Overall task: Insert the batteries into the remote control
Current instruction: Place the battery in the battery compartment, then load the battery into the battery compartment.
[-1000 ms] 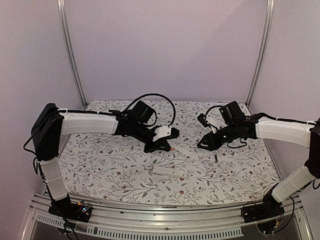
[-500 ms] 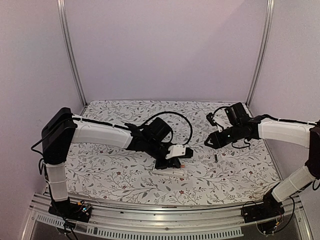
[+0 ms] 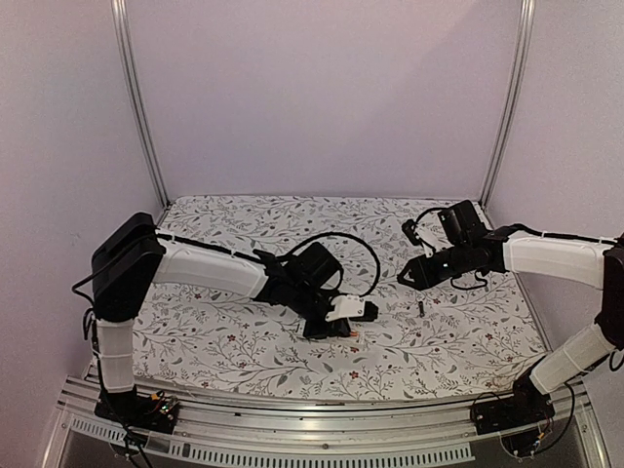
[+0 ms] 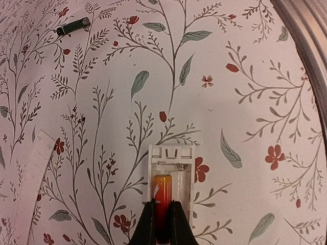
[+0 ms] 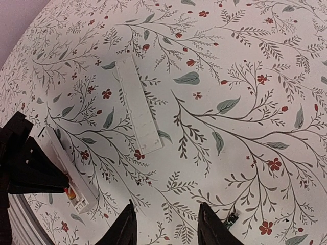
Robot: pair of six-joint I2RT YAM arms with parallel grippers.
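Note:
In the left wrist view my left gripper (image 4: 162, 205) is shut on a red-orange battery (image 4: 163, 186). It holds the battery in the left slot of the open compartment of the white remote control (image 4: 185, 158); the right slot is empty. In the top view the left gripper (image 3: 343, 322) is low over the remote, which is mostly hidden. A second, dark battery (image 4: 73, 26) lies loose on the cloth, also seen in the top view (image 3: 419, 308) and the right wrist view (image 5: 231, 218). My right gripper (image 5: 168, 229) is open and empty above the cloth (image 3: 409, 276).
The detached white cover strip (image 5: 138, 107) lies flat on the floral cloth between the two grippers; its edge shows in the left wrist view (image 4: 36, 168). A metal frame rail (image 4: 306, 46) runs along the table's near edge.
My left arm has swung forward and right and come down onto the remote with the battery. My right gripper has drawn back a little to the right.

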